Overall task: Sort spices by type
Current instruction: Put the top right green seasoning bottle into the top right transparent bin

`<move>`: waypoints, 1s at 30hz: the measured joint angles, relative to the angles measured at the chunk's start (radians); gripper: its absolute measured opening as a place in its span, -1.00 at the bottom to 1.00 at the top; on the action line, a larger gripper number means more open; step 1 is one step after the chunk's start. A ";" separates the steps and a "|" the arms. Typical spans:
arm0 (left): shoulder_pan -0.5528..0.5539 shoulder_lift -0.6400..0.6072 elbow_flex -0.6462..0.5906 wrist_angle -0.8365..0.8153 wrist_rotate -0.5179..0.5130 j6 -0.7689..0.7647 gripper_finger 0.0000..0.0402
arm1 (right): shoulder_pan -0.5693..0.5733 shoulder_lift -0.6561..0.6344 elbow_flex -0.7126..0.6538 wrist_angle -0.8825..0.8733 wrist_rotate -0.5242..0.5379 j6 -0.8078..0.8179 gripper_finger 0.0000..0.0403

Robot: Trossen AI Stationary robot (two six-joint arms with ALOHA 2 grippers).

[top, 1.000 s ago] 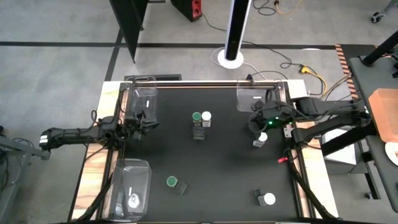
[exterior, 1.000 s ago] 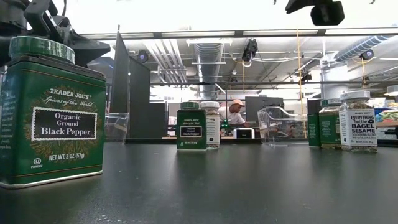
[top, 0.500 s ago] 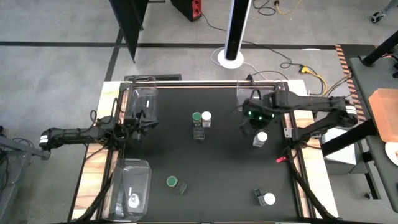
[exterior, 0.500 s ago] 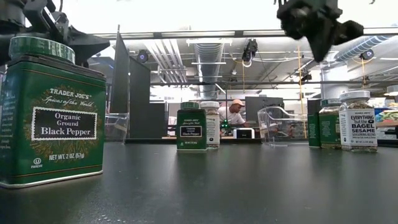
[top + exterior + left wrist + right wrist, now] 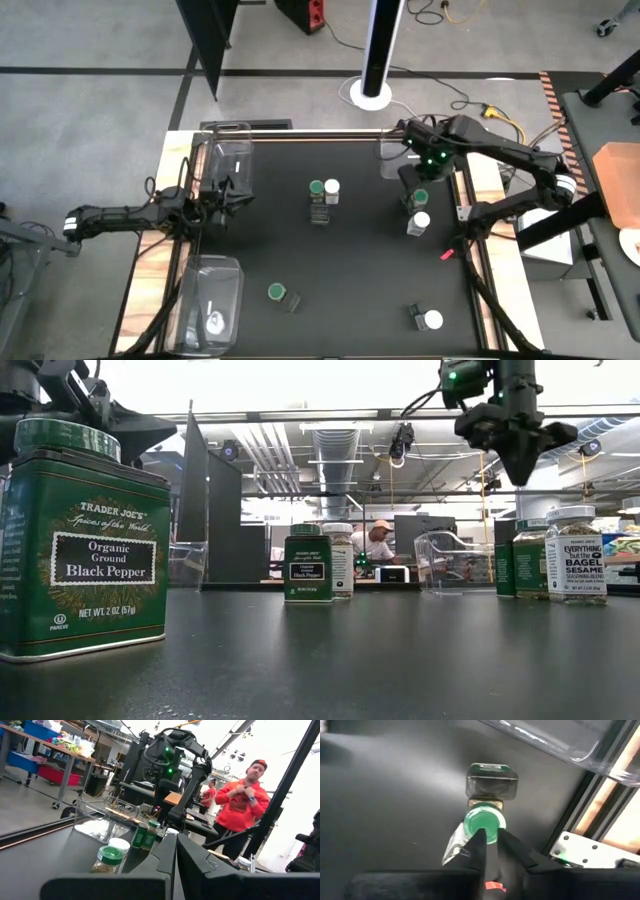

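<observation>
High view: R gripper (image 5: 418, 186) hangs above green-lid jar (image 5: 421, 197), which stands just beside white-lid jar (image 5: 420, 222), near far-right clear tray (image 5: 392, 160). R fingers (image 5: 479, 844) nearly together, a thin gap only, holding nothing. L gripper (image 5: 232, 190) parked closed and empty by far-left tray (image 5: 228, 158), well apart from the jar. Judgement: jar light, rigid, smooth sides, prob. slippery; grip body just under the lid, square-on, else it tips.

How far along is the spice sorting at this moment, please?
Barely begun: one white-lidded item seems to lie in the near-left tray. The right gripper hovers empty over a green-lidded jar. Five other jars stand unsorted on the table; the left gripper idles.
</observation>
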 joint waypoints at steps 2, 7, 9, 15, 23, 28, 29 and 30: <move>0.000 0.000 0.000 -0.005 0.000 0.000 -1.00 | 0.001 0.000 -0.018 0.000 -0.011 0.000 -0.65; 0.000 0.000 0.000 -0.006 0.000 0.000 -1.00 | 0.003 0.000 -0.081 0.005 -0.056 0.001 -0.21; 0.000 0.000 0.000 -0.008 0.000 0.000 -1.00 | 0.003 0.000 -0.103 0.015 -0.060 0.005 -0.03; 0.000 0.000 0.000 -0.012 0.000 0.016 -1.00 | 0.003 -0.002 -0.171 0.058 -0.085 0.004 0.38; 0.000 0.000 0.000 -0.010 -0.001 0.023 -1.00 | 0.003 -0.001 -0.215 0.163 -0.085 0.004 0.58; 0.000 0.000 0.000 -0.010 -0.001 0.023 -1.00 | 0.003 0.007 -0.238 0.182 -0.076 0.011 0.58; 0.000 0.000 0.000 -0.010 -0.001 0.023 -1.00 | 0.003 0.008 -0.242 0.185 -0.074 0.011 0.58; 0.000 0.000 0.000 -0.010 -0.001 0.023 -1.00 | 0.003 0.008 -0.247 0.193 -0.074 0.012 0.58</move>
